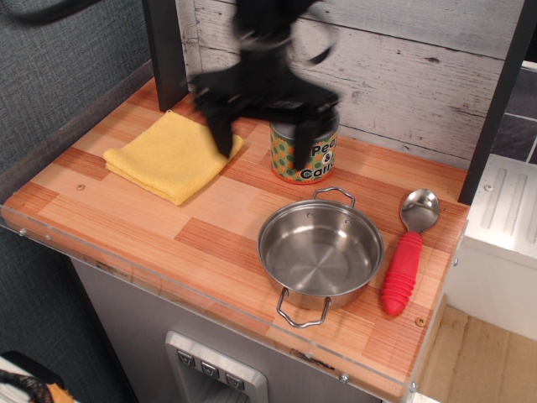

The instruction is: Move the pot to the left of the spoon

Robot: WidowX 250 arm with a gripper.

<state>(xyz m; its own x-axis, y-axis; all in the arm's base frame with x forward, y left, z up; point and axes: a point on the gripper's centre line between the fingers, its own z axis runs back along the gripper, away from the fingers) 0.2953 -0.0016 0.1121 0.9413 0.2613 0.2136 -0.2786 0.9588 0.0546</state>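
Whitewashed plank wall backs a striped wooden counter (151, 227) with a clear edge strip, a dark post at the rear corner. Taking the pot (320, 252) as landmark: the spoon (409, 251) lies just to its right, nearly touching; a dotted can (305, 151) stands just behind it; a yellow cloth (172, 154) lies well to its left. The gripper (263, 134), blurred, hangs above the can, fingers spread, holding nothing. Judged risk: a careless sweep of the arm could knock the can over or nudge the pot into the spoon.
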